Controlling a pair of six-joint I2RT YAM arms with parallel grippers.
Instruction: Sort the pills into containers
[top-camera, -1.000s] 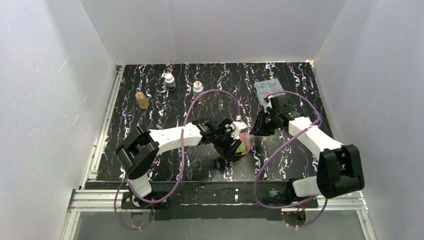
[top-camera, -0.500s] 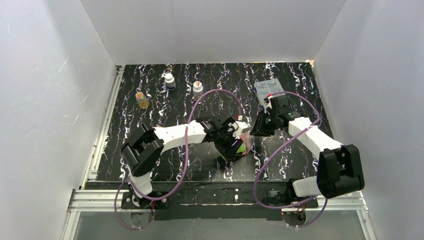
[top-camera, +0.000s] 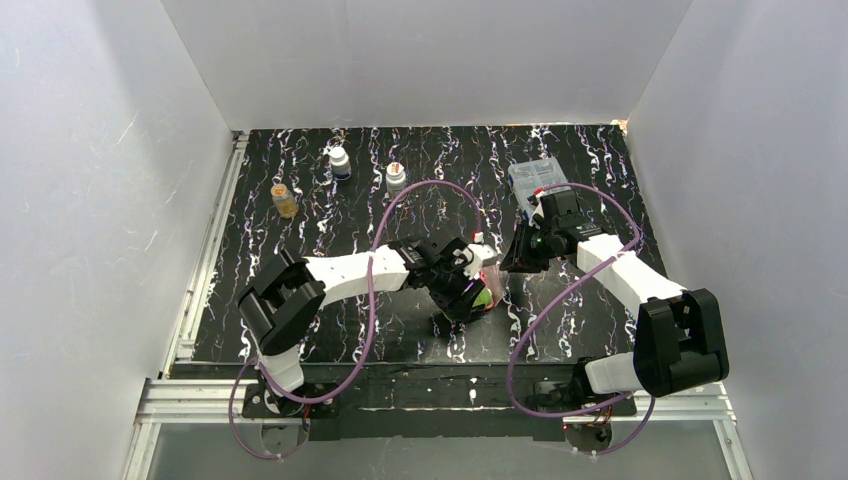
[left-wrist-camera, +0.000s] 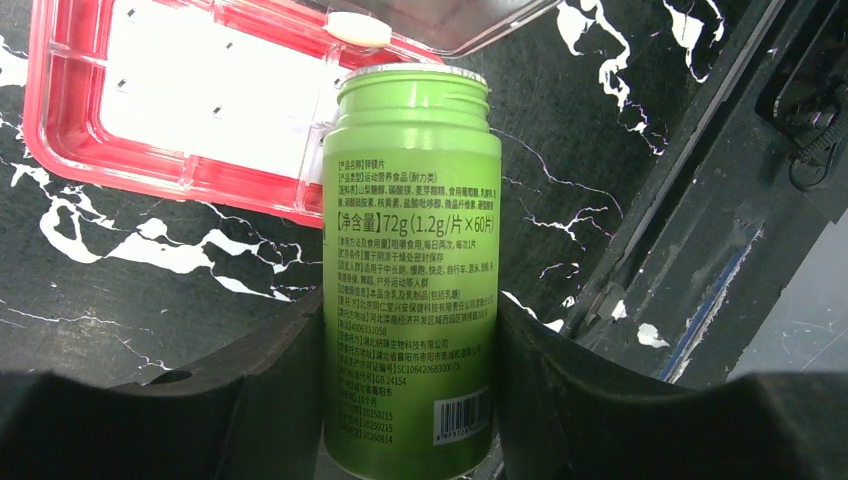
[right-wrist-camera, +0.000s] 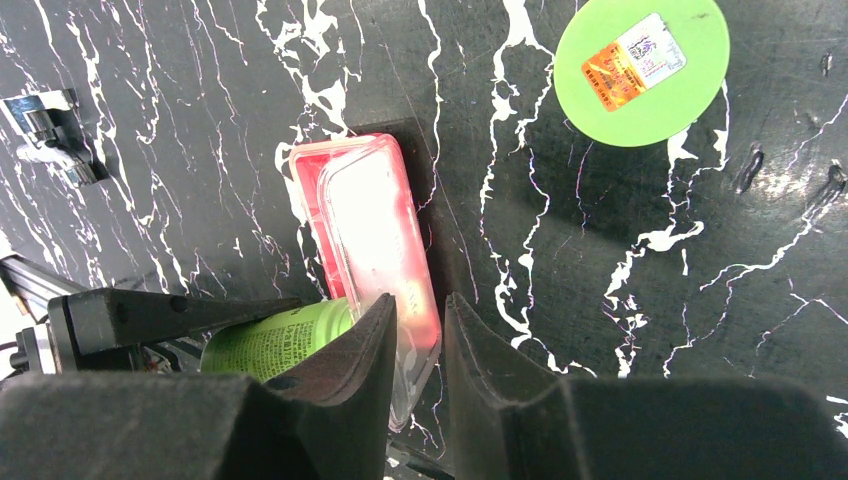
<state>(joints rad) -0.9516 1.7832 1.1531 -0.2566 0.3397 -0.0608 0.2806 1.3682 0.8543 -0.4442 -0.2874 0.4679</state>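
Shows white shells, black joint housings on left arm (top-camera: 345, 270) and right arm (top-camera: 620, 268). Trails looping purple cables (top-camera: 432, 181). Ends in matte black jaws, curved inside.

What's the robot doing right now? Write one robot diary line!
left pincer: holds uncapped green plastic bottle, mouth at red rectangular pill case | right pincer: empty, beside its clear lid

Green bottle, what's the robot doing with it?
The left gripper holds the open green bottle tipped on its side, mouth at the open red pill case. A small white oval, maybe a pill, lies at its rim. The right gripper is empty, beside the case's lid. The green cap lies on the table.
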